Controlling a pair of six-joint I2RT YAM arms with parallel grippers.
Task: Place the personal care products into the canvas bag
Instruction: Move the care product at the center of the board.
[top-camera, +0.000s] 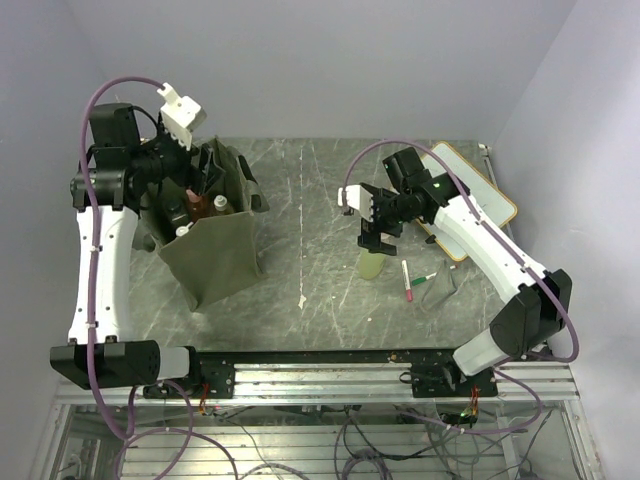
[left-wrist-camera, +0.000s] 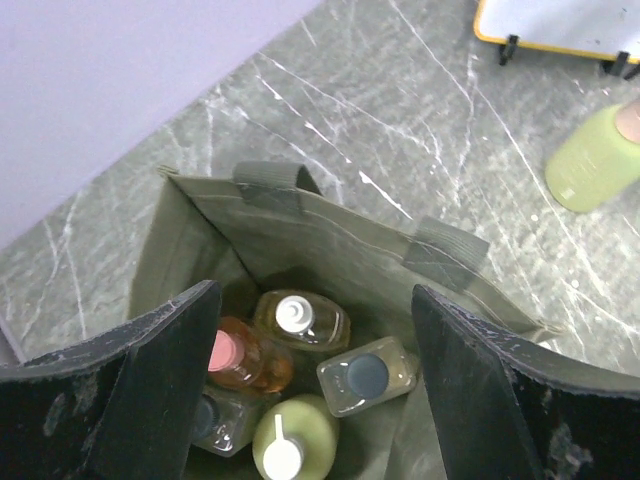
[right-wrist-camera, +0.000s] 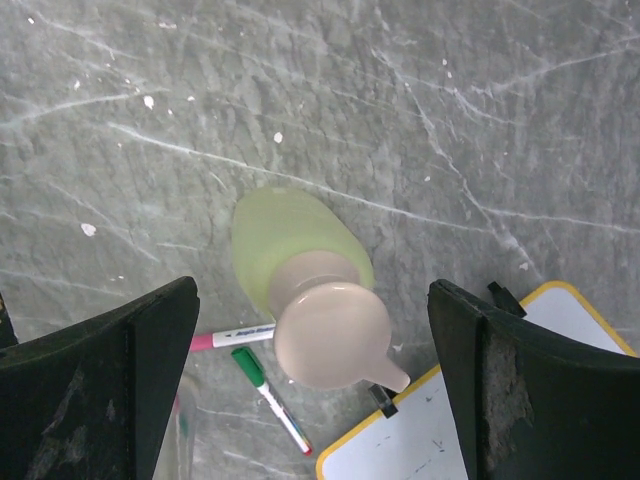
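The pale yellow-green plastic bottle with the beige cap (right-wrist-camera: 296, 243) is seen upright on the grey stone bench (top-camera: 300, 200), directly below the wide-open jaws of the nearer right gripper (top-camera: 376, 243), while the jaws of the left gripper (top-camera: 192, 190) are spread open above the olive-green canvas bag (top-camera: 215, 265).

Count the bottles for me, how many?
6. Five sit inside the canvas bag; one pale green bottle stands on the table beneath the right claw. Others may be hidden.

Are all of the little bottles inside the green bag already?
No, one pale green bottle with a beige cap stands on the table, apart from the canvas bag.
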